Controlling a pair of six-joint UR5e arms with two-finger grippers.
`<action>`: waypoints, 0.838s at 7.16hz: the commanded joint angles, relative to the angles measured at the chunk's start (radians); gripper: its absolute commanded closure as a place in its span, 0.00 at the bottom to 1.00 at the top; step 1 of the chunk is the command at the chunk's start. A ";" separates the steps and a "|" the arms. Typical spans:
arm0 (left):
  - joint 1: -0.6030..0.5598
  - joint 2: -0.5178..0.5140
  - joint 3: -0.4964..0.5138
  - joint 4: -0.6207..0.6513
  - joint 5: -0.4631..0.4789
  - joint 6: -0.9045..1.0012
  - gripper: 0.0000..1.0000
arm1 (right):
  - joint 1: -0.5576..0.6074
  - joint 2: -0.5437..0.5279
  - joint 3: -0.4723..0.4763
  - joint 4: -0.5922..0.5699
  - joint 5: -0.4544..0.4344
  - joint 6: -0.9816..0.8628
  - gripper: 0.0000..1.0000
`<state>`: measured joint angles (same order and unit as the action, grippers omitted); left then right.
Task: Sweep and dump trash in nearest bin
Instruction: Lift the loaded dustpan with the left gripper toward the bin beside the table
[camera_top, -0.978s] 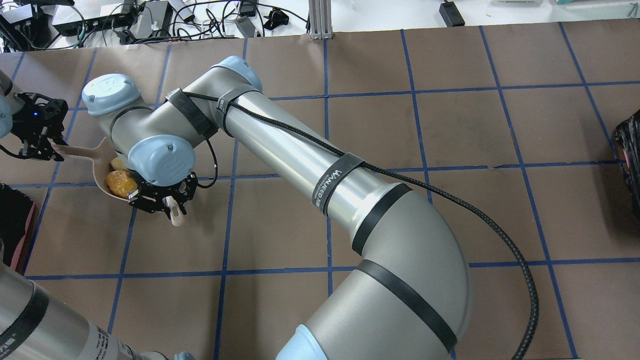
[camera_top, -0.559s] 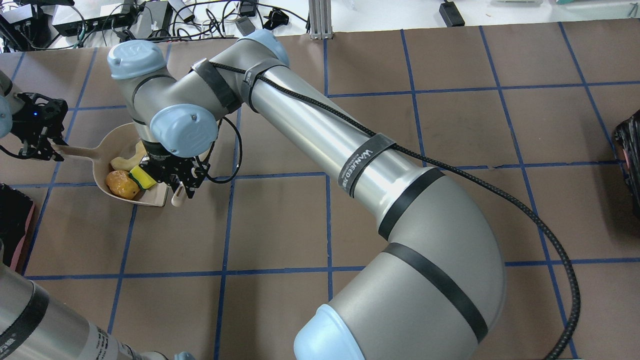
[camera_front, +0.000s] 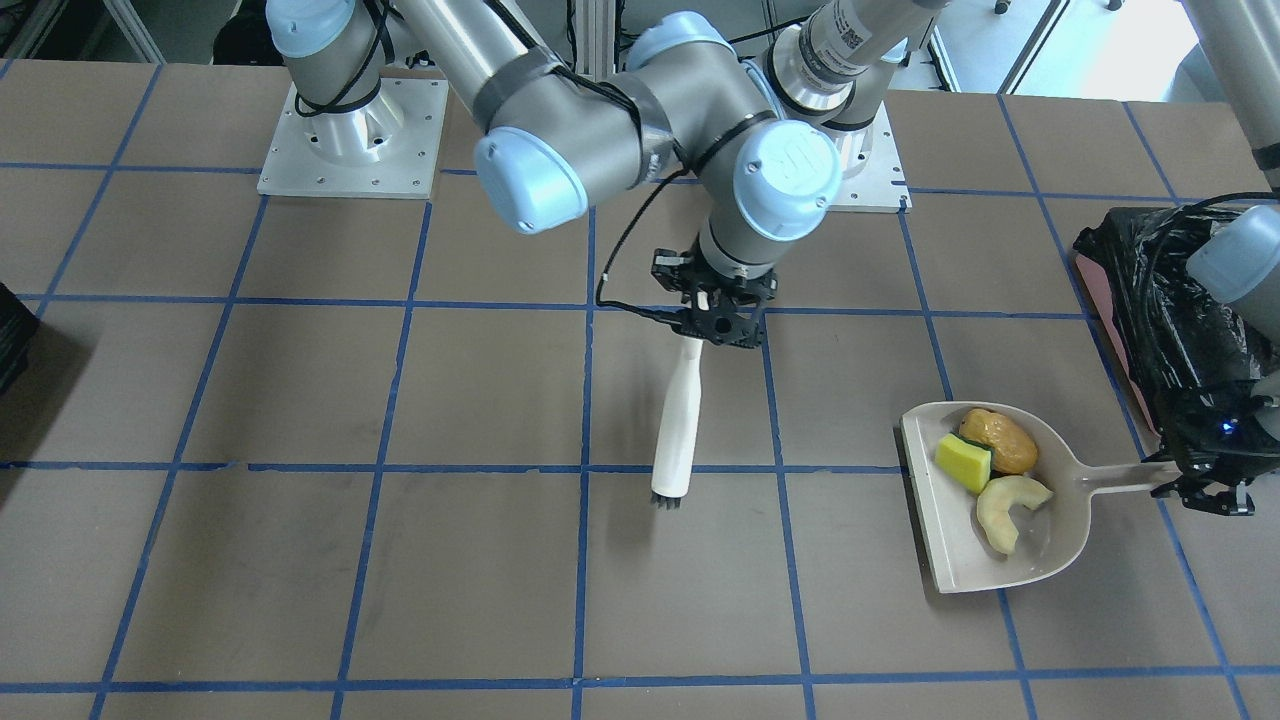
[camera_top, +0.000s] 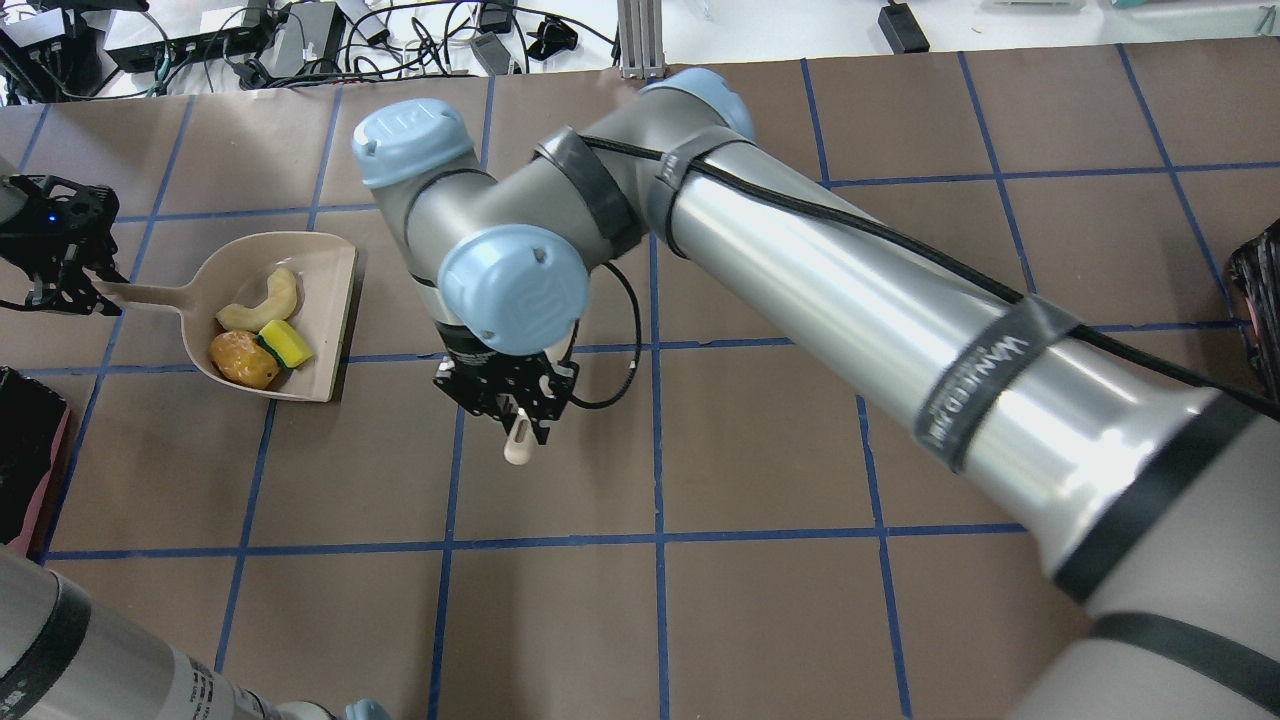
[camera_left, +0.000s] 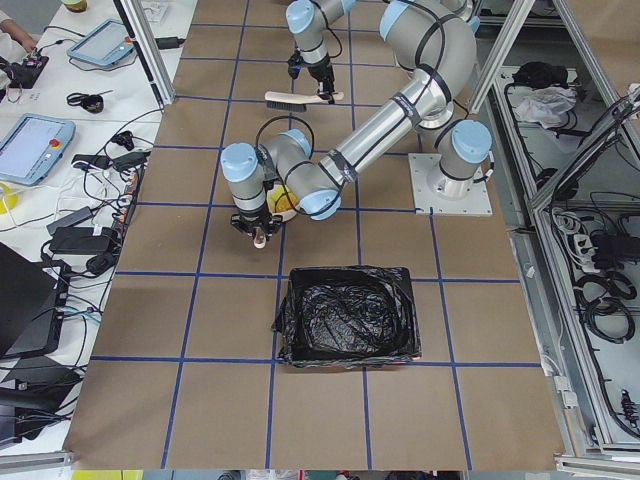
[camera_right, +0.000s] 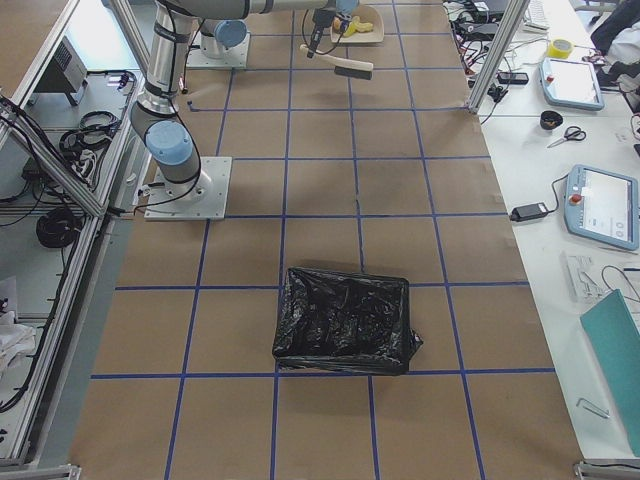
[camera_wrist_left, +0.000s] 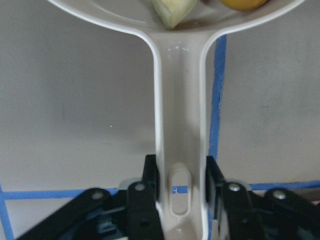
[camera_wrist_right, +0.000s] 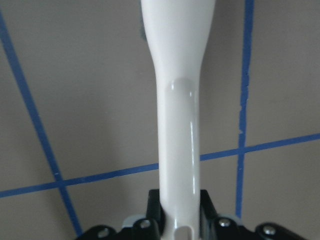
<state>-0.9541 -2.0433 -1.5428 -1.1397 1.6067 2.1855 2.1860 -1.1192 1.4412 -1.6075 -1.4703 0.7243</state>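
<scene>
- The sweeping looks done. All three pieces of trash lie in the pan (camera_front: 1050, 550): a brown-orange lump (camera_front: 1000, 440), a yellow-and-green sponge (camera_front: 963, 462) touching it, and a pale crescent (camera_front: 1005, 505) just beside them, nearer the handle (camera_wrist_left: 180, 100).
- The step in hand, as I judge it, is carrying the pan to the bin (camera_front: 1130, 290) and tipping it out.
- The bin is pink and lined with a crinkled black bag. It stands near the pan on the robot's left, just behind the left gripper (camera_wrist_left: 181, 175).
- To do this well, raise the pan's open lip a little before moving, so the pieces settle toward the handle and do not roll off.
- Bring the lip over the bag's opening, not just the rim, and only then tilt.
- The sponge sits closest to the open lip, so it is the likeliest to slip out.
- The pan seems to be slightly lifted off the table (camera_front: 300, 400).
- The left gripper pinches the far end of the handle, its fingers pressed against both sides by the hanging slot.
- The right gripper (camera_front: 712, 325) clamps the white brush (camera_front: 678, 420) by its handle end. The bristles point down toward the table, well apart from the pan, which leaves the path to the bin free.
</scene>
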 joint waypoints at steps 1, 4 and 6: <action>0.079 0.049 0.010 -0.072 -0.060 -0.003 1.00 | -0.049 -0.201 0.374 -0.220 -0.039 -0.127 1.00; 0.239 0.142 0.064 -0.139 -0.064 0.060 1.00 | -0.023 -0.199 0.433 -0.209 -0.157 -0.120 1.00; 0.387 0.141 0.147 -0.140 -0.057 0.221 1.00 | 0.046 -0.189 0.430 -0.209 -0.110 -0.122 1.00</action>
<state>-0.6555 -1.9050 -1.4449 -1.2742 1.5467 2.3185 2.1887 -1.3133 1.8710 -1.8160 -1.5962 0.5987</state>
